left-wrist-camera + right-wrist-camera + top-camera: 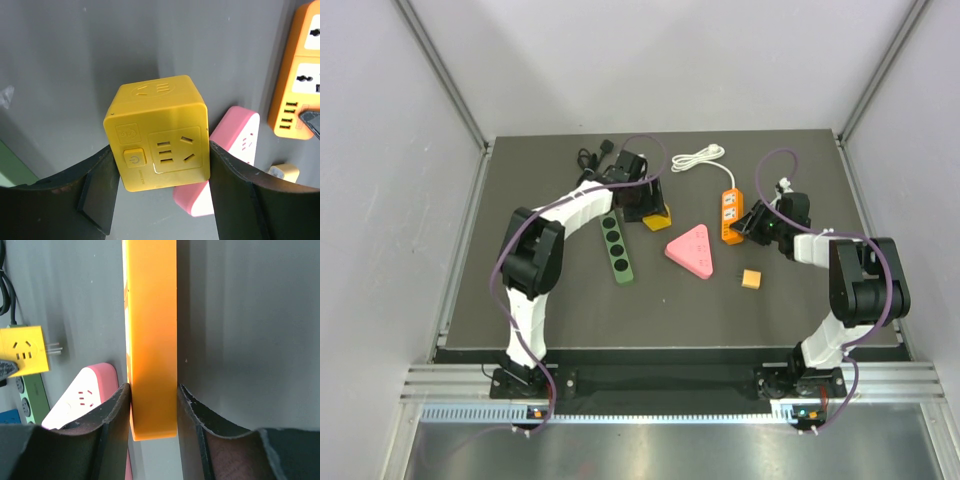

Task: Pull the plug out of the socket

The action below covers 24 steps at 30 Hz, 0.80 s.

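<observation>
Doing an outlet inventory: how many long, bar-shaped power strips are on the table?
2. The green strip lies left of centre; the orange strip lies right of centre, its near end clamped in the right gripper. No others show; arms may hide some.

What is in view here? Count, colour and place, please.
yellow plastic cube socket: one, yellow, rear centre
orange plastic power strip: one, orange, right of centre
white cable: one, white, rear, from the orange strip
green plastic power strip: one, green, left of centre
pink triangular plastic socket: one, pink, centre
small tan cube: one, tan, front right
black cable: one, black, rear left
left gripper: one, black, shut on the yellow cube
right gripper: one, black, shut on the orange strip
</observation>
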Motion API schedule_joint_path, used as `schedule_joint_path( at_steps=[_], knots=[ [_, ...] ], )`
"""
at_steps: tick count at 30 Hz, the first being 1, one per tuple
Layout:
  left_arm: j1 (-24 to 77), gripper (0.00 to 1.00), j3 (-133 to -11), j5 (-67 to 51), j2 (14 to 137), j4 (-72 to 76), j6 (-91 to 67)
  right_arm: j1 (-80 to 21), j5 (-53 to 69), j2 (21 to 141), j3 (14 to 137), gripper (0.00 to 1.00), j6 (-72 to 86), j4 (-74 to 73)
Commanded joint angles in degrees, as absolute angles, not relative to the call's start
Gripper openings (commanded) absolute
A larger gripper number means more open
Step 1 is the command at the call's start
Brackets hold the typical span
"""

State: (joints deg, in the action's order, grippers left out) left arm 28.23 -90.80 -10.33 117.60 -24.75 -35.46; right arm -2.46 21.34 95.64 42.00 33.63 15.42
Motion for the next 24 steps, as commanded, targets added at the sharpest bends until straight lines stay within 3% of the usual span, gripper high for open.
schedule_joint_path(
  at_steps=[1,3,4,7,8,9,17,24],
  knots=[
    [27.95,0.39,-96.06,-9.23,119.69,-25.83,-33.32,-2.46,19.69,95.71,41.31,0.00,31.38,13.10],
    [27.95,0.46,-99.03,-8.79,121.02,-28.46,-32.96,-2.46,19.34,95.54,41.75,0.00,31.03,12.66],
    [27.95,0.59,-100.01,-8.53,122.16,-29.43,-32.61,-2.46,19.07,95.45,41.75,0.00,30.94,12.22],
    [27.95,0.82,-103.53,-7.74,123.04,-31.89,-31.65,-2.46,18.55,95.54,42.01,0.00,30.76,11.69],
    [28.04,0.94,-105.10,-7.39,123.05,-32.51,-31.29,-2.46,18.54,95.71,42.01,0.00,30.67,11.69],
    [27.95,0.98,-105.99,-7.03,122.96,-33.04,-30.94,-2.46,18.54,95.71,42.19,0.00,30.59,11.60],
    [28.04,0.98,-111.36,-2.38,118.57,-37.61,-28.48,-2.55,17.75,96.42,43.33,0.01,29.71,9.67],
    [28.04,0.98,-100.21,-0.70,106.19,-34.90,-26.11,-1.85,15.56,97.38,48.24,0.03,28.92,4.75]
  ],
)
